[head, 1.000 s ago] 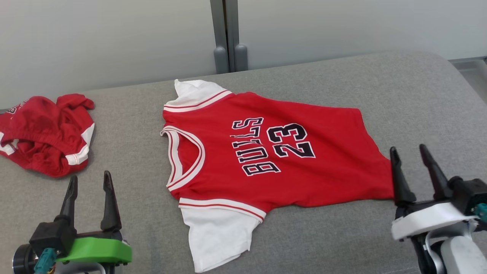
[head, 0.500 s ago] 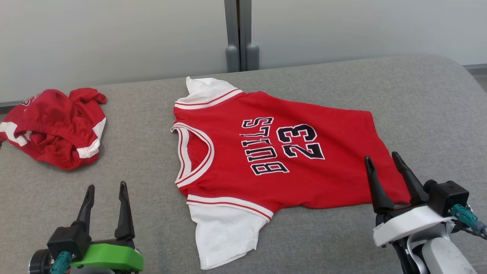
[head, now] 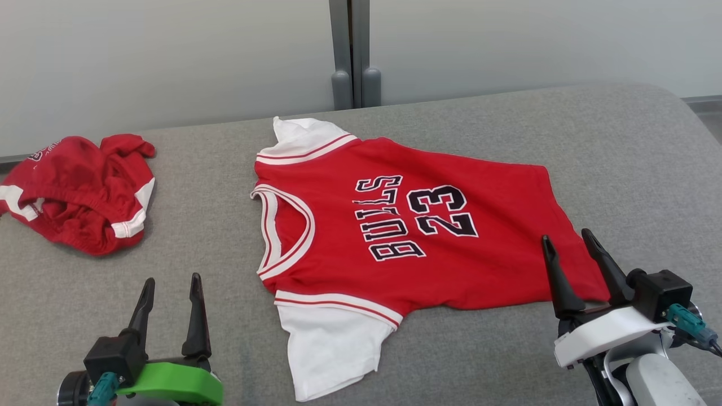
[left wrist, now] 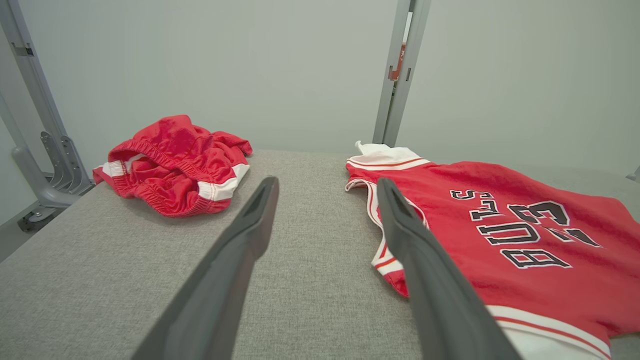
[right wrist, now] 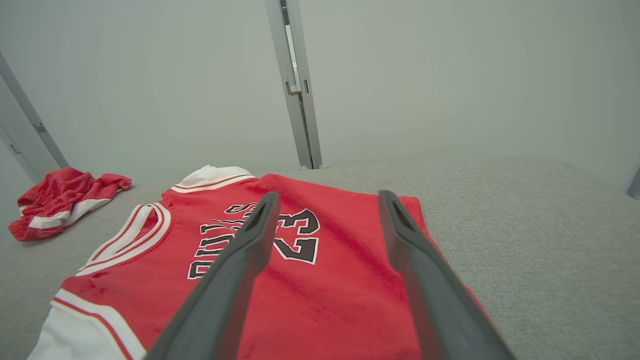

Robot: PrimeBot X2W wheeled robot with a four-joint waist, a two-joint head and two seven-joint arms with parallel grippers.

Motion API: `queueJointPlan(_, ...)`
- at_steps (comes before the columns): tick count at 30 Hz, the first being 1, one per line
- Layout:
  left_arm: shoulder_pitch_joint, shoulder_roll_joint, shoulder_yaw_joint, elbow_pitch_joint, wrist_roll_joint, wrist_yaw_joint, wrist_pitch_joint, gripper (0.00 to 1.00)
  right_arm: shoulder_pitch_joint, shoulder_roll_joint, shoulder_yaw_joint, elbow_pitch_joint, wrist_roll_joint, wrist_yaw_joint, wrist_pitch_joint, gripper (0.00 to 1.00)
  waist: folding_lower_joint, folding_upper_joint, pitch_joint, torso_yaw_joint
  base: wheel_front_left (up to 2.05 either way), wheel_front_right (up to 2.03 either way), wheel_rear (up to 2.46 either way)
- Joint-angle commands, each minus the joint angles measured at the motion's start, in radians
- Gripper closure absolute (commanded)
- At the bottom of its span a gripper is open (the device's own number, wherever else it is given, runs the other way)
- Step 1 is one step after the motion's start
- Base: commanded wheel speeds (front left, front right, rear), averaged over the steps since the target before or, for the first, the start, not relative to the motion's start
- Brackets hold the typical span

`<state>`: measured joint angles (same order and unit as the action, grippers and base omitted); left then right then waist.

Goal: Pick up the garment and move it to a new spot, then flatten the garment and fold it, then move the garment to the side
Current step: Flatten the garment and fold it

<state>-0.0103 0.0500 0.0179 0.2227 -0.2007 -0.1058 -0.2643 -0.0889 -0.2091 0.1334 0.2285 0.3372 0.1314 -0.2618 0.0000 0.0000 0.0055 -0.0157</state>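
Red Bulls 23 jersey (head: 417, 225) laid out flat, front up!
White sleeves, white-trimmed neck toward the robot's left, hem toward its right, and it's lying mid-surface on the grey cushion (head: 620, 146).

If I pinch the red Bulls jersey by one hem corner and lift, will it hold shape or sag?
Probably floppy: the jersey lies flat with wrinkles through its lettering, so lifted by one corner it should hang and bunch. Its thin edges suggest little weight. Pushed across the textured grey surface, it may ripple rather than slide.
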Motion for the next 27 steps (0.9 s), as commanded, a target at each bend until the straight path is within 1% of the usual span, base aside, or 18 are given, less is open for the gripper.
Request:
queueJointPlan(1,-0.008,0.001,0.001,0.005,0.002,0.003,0.0,0.0,-0.009,-0.002,-0.005,0.003,-0.009,-0.001,-0.004,0.0,0.0,0.0,-0.001,-0.002,0.0,0.0,0.0)
queueJointPlan(5,-0.009,0.001,-0.004,0.02,0.005,0.006,0.0,0.0,-0.013,-0.016,-0.024,0.007,-0.012,-0.001,-0.004,0.0,0.0,0.0,-0.005,-0.006,0.0,0.0,0.0)
queueJointPlan(8,-0.001,0.001,-0.043,0.079,-0.029,-0.001,0.013,0.0,-0.009,-0.046,-0.049,0.04,-0.004,-0.001,-0.003,0.0,0.0,0.0,-0.01,-0.007,0.0,0.0,0.0)
queueJointPlan(10,-0.01,0.001,-0.078,0.112,-0.051,-0.007,0.081,0.0,-0.02,-0.073,-0.073,0.069,0.007,-0.001,0.024,0.0,0.0,0.0,-0.014,-0.007,0.0,0.0,0.0)
queueJointPlan(12,-0.018,0.002,-0.101,0.109,-0.061,-0.008,0.145,0.0,-0.028,-0.099,-0.078,0.091,0.02,-0.001,0.09,0.0,0.0,0.0,-0.015,-0.009,0.0,0.0,0.0)
queueJointPlan(14,-0.006,0.003,-0.119,0.092,-0.086,-0.01,0.218,0.0,-0.036,-0.117,-0.088,0.118,0.058,-0.001,0.182,0.0,0.0,0.0,-0.013,-0.011,0.0,0.0,0.0)
queueJointPlan(15,0.011,0.003,-0.139,0.085,-0.086,-0.013,0.274,0.0,-0.04,-0.136,-0.081,0.13,0.065,-0.001,0.231,0.0,0.0,0.0,-0.011,-0.012,0.0,0.0,0.0)
queueJointPlan(19,0.051,0.007,-0.189,0.043,-0.116,-0.014,0.468,0.0,-0.074,-0.158,-0.077,0.187,0.125,-0.001,0.388,0.0,0.0,0.0,0.011,-0.011,0.0,0.0,0.0)
queueJointPlan(22,0.068,0.004,-0.2,0.008,-0.165,0.008,0.569,0.0,-0.104,-0.163,-0.076,0.227,0.157,-0.001,0.457,0.0,0.0,0.0,0.034,-0.007,0.0,0.0,0.0)
queueJointPlan(23,0.076,0.004,-0.203,0.002,-0.177,0.024,0.602,0.0,-0.119,-0.162,-0.071,0.24,0.167,-0.001,0.472,0.0,0.0,0.0,0.042,-0.006,0.0,0.0,0.0)
queueJointPlan(25,0.076,0.003,-0.212,-0.003,-0.192,0.05,0.651,0.0,-0.149,-0.168,-0.06,0.273,0.173,-0.001,0.497,0.0,0.0,0.0,0.06,-0.004,0.0,0.0,0.0)
queueJointPlan(27,0.067,0.003,-0.222,0.003,-0.209,0.062,0.685,0.0,-0.174,-0.168,-0.049,0.315,0.179,-0.001,0.517,0.0,0.0,0.0,0.073,0.0,0.0,0.0,0.0)
